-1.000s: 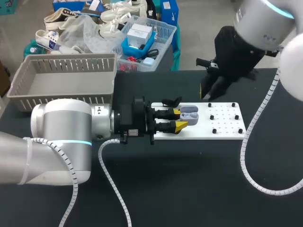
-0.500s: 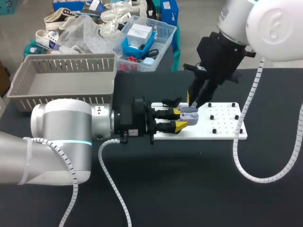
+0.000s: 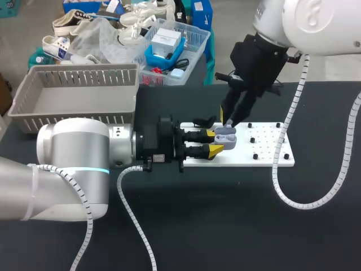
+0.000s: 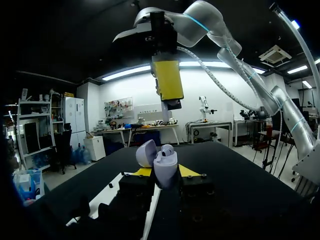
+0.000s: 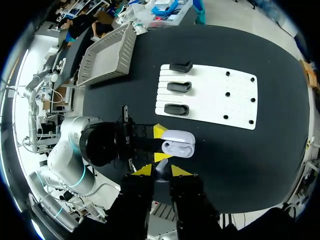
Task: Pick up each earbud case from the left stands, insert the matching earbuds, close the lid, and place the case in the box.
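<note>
A lilac earbud case (image 3: pixel 227 137) with its lid up sits between the yellow tips of my left gripper (image 3: pixel 217 142), which is shut on it over the near left edge of the white board (image 3: pixel 265 148). In the left wrist view the case (image 4: pixel 165 165) holds one white earbud (image 4: pixel 168 148). My right gripper (image 3: pixel 229 120) hangs straight over the case, pointing down. In the right wrist view it (image 5: pixel 162 172) is shut on a small white earbud (image 5: pixel 160 166), just short of the open case (image 5: pixel 178 143).
A grey slatted basket (image 3: pixel 73 121) stands at the back left of the table. Three black stands (image 5: pixel 178 86) line the board's left side, with small black pegs (image 3: pixel 267 140) on its right part. My left arm lies across the table's left half.
My right arm has swung in from the back right and lowered its gripper over the open case. The left arm and the case have stayed in place.
</note>
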Robot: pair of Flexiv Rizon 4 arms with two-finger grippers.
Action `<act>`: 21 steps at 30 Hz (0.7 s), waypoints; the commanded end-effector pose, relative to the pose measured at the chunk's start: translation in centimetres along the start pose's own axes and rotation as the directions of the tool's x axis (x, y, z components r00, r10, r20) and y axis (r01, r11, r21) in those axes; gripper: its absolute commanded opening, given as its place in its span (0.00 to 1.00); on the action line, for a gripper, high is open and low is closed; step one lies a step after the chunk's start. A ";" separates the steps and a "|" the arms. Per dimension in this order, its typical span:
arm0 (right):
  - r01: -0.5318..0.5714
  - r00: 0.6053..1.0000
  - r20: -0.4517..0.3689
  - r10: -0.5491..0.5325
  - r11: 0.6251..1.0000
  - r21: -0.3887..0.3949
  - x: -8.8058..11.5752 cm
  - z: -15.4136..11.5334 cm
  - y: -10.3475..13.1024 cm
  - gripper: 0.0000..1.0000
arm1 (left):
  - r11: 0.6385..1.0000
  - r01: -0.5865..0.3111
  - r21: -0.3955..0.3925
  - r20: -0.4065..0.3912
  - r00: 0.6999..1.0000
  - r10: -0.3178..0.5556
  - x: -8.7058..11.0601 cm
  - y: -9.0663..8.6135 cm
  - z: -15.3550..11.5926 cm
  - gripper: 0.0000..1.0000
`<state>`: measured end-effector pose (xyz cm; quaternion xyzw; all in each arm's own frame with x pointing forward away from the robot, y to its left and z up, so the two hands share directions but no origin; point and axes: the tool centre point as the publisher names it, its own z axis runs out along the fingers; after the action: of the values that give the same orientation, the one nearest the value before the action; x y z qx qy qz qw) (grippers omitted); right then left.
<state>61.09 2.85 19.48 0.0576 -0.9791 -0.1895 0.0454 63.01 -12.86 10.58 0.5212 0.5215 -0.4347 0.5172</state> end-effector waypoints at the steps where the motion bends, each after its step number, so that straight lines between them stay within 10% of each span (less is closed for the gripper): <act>1: 0.005 1.000 0.000 -0.005 1.000 -0.003 0.1 0.1 0.0 0.00 | 1.000 -0.001 -0.005 0.000 1.000 0.001 0.0 -0.1 0.1 0.00; 21: 0.075 0.997 -0.028 -0.074 0.997 0.032 -0.8 1.5 0.2 0.00 | 1.000 -0.001 -0.005 0.000 1.000 0.001 0.0 -0.1 0.1 0.00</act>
<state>61.35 3.56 18.53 0.0970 -0.9788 -0.1740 0.0482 63.01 -12.86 10.58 0.5212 0.5215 -0.4347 0.5172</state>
